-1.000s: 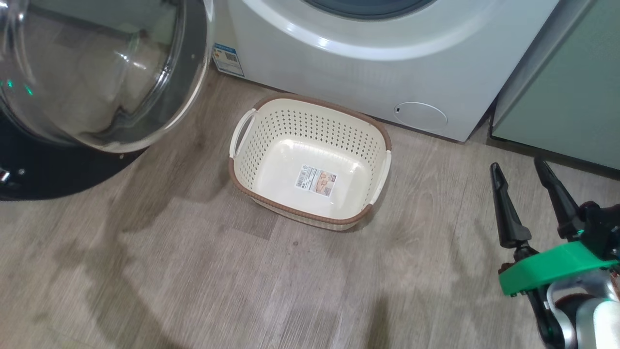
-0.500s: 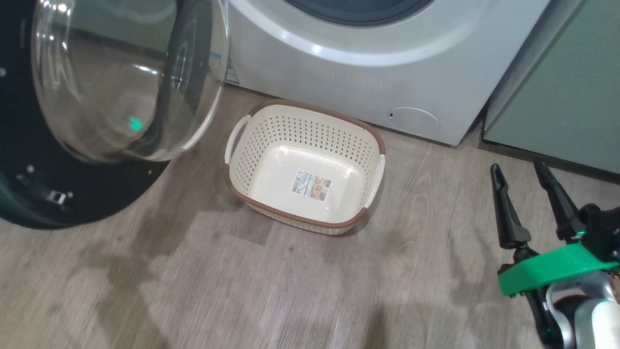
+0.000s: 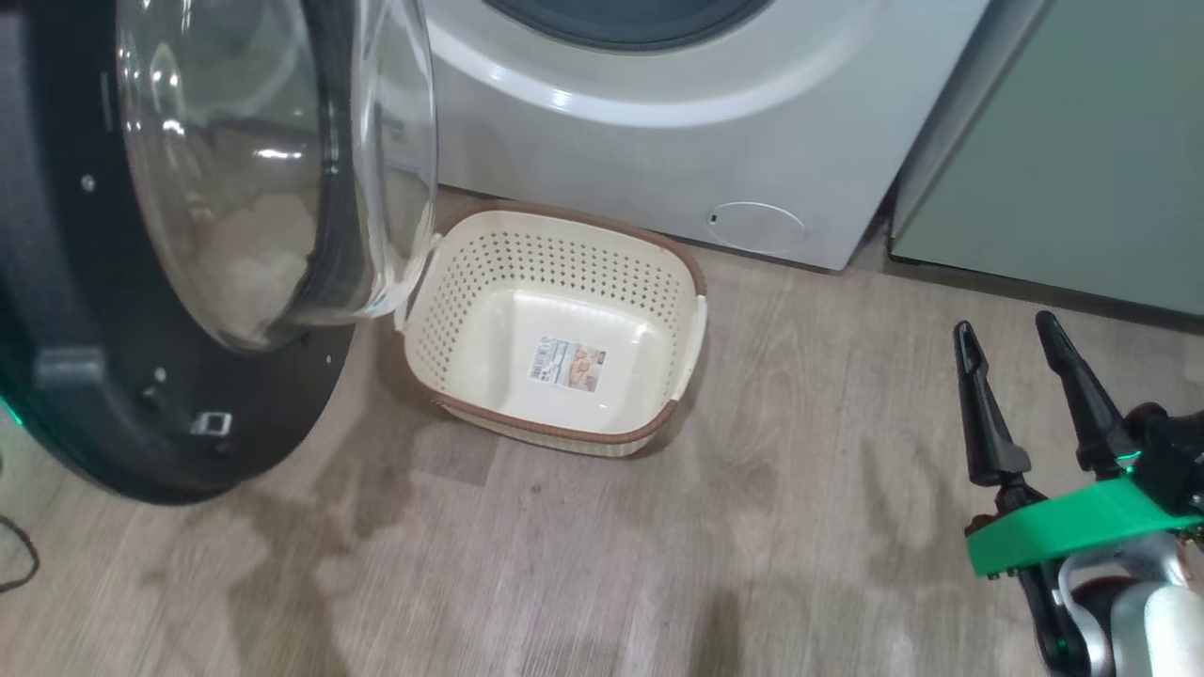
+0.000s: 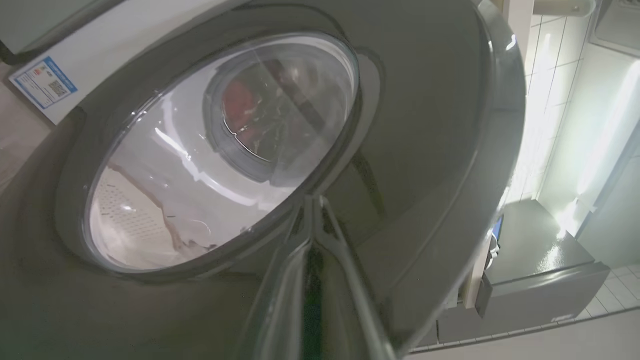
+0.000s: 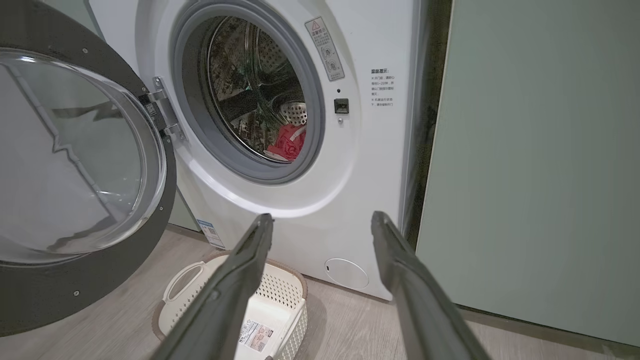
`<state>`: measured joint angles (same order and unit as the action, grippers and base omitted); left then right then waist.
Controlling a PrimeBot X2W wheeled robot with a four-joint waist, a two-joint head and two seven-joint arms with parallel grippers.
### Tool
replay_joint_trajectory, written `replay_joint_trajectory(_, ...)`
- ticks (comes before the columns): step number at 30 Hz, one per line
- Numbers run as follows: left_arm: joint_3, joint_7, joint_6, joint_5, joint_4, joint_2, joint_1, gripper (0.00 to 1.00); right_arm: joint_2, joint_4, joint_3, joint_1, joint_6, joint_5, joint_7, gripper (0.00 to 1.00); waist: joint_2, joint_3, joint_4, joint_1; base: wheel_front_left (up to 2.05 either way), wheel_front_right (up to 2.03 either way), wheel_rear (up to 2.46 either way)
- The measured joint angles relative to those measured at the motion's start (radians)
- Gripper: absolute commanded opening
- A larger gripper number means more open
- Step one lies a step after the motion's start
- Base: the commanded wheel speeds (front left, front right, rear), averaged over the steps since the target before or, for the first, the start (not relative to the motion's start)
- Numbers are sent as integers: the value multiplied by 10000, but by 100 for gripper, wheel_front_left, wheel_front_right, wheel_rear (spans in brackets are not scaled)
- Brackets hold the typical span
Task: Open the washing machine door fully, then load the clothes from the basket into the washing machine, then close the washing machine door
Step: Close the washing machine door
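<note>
The washing machine door [image 3: 94,376] stands partly open at the left, and its glass bowl [image 3: 273,169] overhangs the basket's left end. In the left wrist view my left gripper [image 4: 312,198] is shut and empty, its tips at the door's [image 4: 425,150] dark outer face beside the window. The cream basket [image 3: 555,434] sits empty on the floor before the washing machine [image 3: 658,141]. The red clothes [image 5: 287,145] lie inside the steel drum, also seen through the glass as clothes [image 4: 240,110]. My right gripper [image 3: 1003,327] hangs open and empty at the lower right, well clear of the basket [image 5: 280,290].
A pale green cabinet [image 3: 1082,141] stands right of the washer, with a dark gap between them. The round lower cap [image 3: 755,226] is behind the basket. A thin black cable [image 3: 19,564] lies on the wooden floor at the far left.
The door has swung round toward the machine, its bowl now over the basket's left end. The head camera has shifted, so basket and washer sit further left. The right gripper stays put.
</note>
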<state>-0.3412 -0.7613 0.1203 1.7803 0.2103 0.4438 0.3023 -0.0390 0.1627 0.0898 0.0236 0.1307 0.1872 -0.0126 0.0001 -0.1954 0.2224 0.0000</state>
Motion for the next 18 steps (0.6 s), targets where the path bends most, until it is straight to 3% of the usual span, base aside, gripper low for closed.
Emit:
replay_joint_trajectory(7, 293, -82, 0, -42, -986, -305, -318, 0, 0, -163, -35, -4, 0, 184, -207, 100, 0, -13, -521, 0, 0, 0, 0)
replay_joint_trajectory(18, 460, -73, -13, -44, -1340, -564, -379, 0, 0, -474, -86, -33, 0, 424, -508, 100, 0, -44, -1439, 0, 0, 0, 0)
